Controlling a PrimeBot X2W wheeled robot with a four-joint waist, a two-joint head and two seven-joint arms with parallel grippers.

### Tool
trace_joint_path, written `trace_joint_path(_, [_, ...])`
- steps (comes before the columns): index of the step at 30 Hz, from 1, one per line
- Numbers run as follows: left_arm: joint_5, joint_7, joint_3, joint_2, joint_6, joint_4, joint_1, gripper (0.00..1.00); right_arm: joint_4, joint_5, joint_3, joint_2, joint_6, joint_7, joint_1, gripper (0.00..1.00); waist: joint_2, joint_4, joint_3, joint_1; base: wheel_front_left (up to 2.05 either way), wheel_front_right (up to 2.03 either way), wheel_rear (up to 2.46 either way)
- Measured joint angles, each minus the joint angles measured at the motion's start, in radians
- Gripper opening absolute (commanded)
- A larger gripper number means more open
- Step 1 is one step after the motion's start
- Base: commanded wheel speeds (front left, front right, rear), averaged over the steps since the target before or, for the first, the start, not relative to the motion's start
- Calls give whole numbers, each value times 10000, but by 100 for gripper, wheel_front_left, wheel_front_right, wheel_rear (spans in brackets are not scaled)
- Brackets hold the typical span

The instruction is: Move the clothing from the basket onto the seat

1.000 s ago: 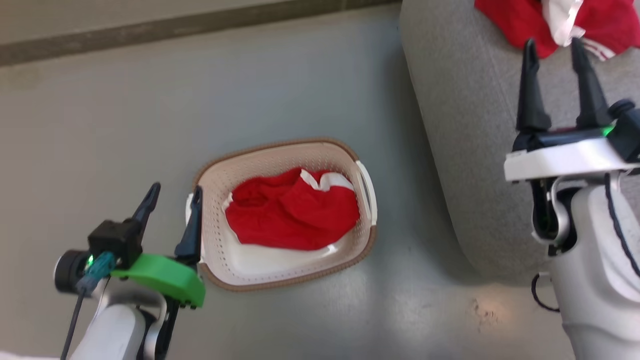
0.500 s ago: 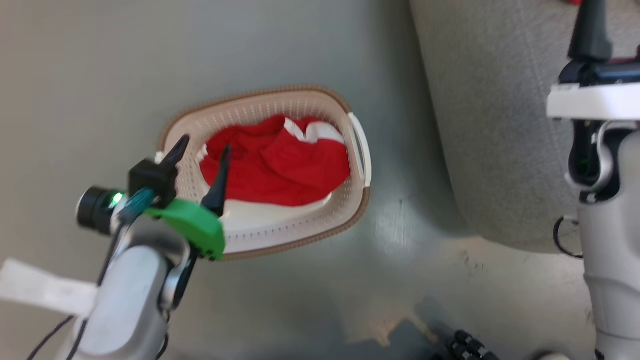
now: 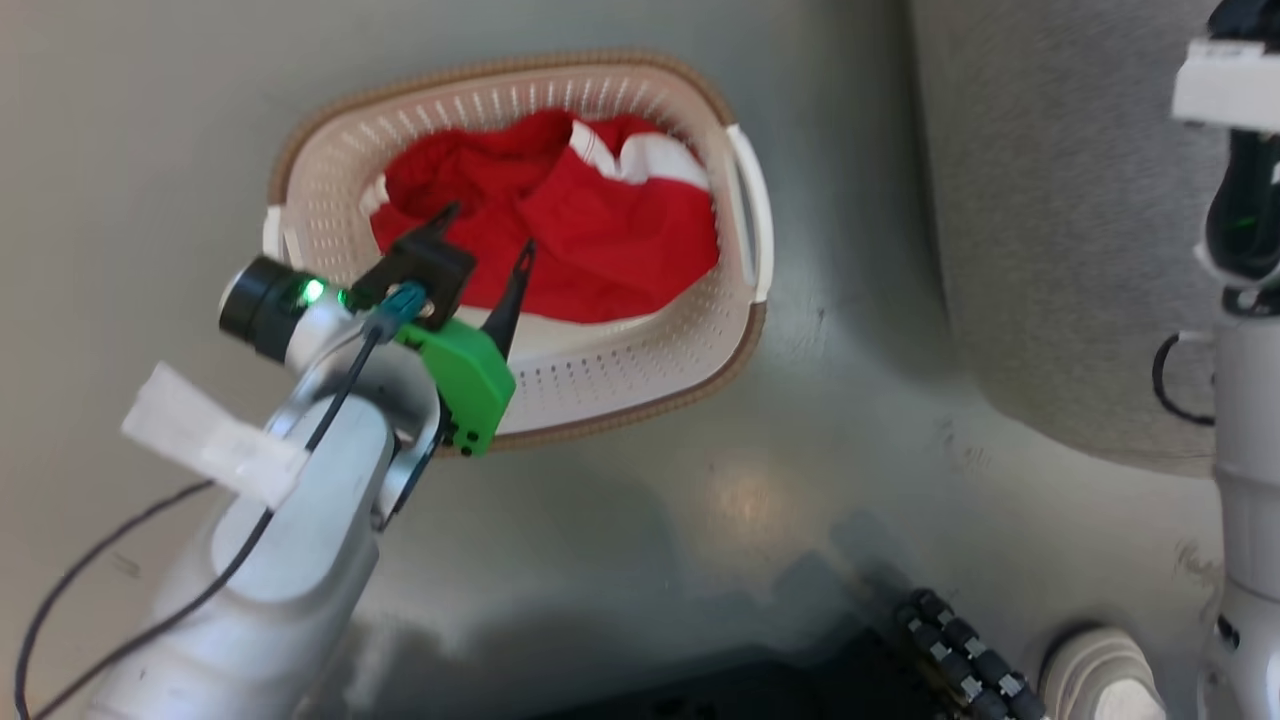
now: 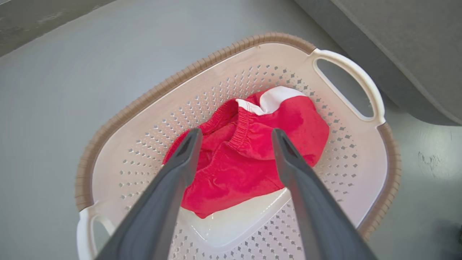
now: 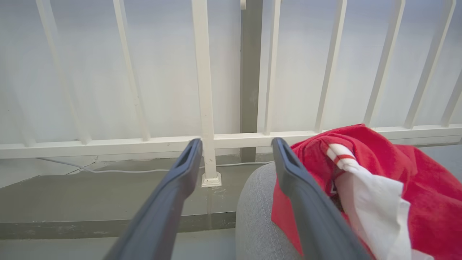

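Left fingers [image 4: 169, 187], spread: we log them moved from beside the basket [image 4: 144, 101] to over its clothing [image 4: 249, 162], grasp pending; right fingers [image 5: 166, 202] spread.

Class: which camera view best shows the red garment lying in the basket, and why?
The left wrist view: the red garment lies nearly whole in the basket, waistband sharp. The head view shows it blurred, partly behind the left claw. The right wrist view shows other clothing on the seat.

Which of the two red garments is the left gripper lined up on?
The bunched garment in the basket, framed between the fingers of the open left gripper. The other garment, with striped white trim, lies on the seat beside the right gripper.
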Motion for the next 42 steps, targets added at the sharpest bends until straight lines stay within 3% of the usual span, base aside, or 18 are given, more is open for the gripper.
trace_joint_path(17, [1473,702,-1028,-94,-416,2207,-2227,100,-401,-153,370,201,136,-2,-1159,100,0,71,1962,0,0,0,0])
trace_joint_path(30, [1831,834,-1135,288,-510,3588,-3282,100,-673,-307,476,545,182,-2,-1316,100,0,-627,2497,-1,0,0,0])
trace_joint_path(42, [2105,779,-1384,190,-552,4596,-3758,100,-828,-479,408,616,180,-2,-1179,100,0,-963,2529,-2,0,0,0])
